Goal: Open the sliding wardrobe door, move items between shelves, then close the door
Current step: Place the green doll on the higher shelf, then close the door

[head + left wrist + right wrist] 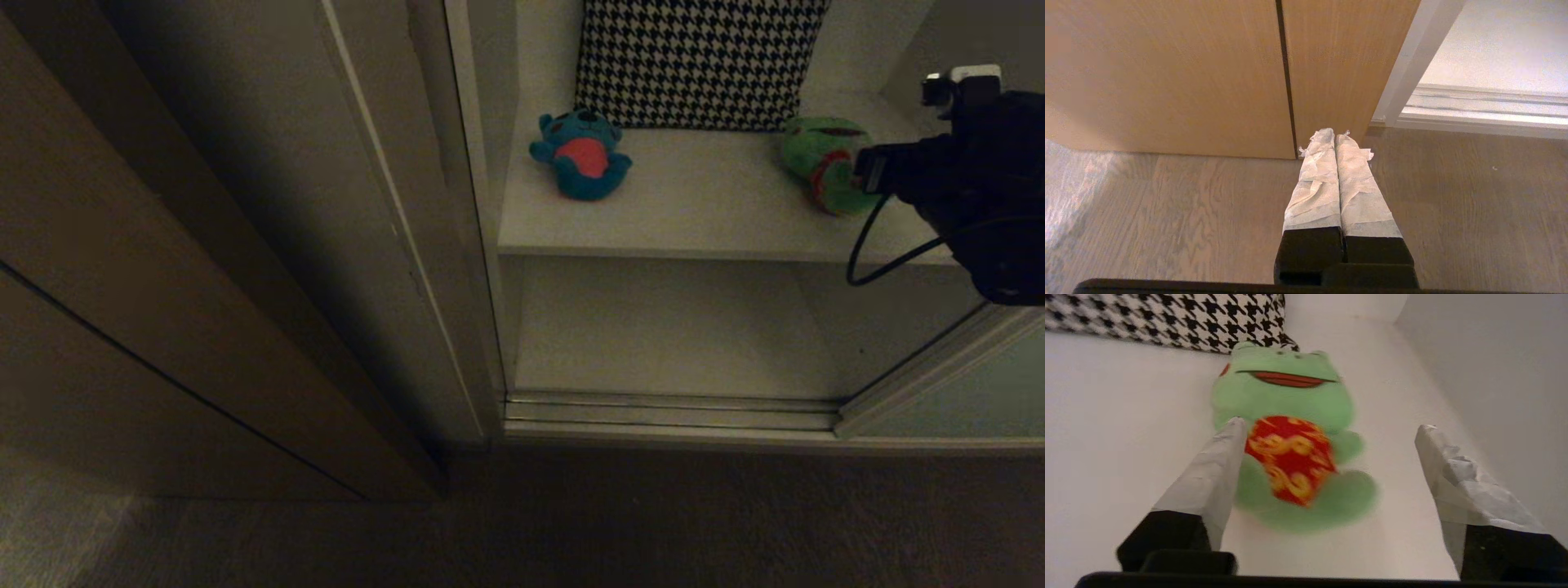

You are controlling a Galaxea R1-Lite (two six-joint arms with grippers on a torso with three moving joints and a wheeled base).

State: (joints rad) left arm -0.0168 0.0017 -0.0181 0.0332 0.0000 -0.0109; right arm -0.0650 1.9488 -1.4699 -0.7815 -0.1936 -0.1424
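The green frog in red patterned clothing lies on its back at the right end of the upper white shelf. My right gripper is open around it, with the frog nearer one taped finger and well clear of the other. The teal-blue bear lies at the shelf's left end. The pale grey-green sliding wardrobe door stands slid aside at the lower right. My left gripper hangs shut and empty above the floor.
A houndstooth cushion leans against the back wall behind both toys. The lower shelf holds nothing that I can see. A light brown wooden panel fills the left. The door track runs along the wardrobe's front.
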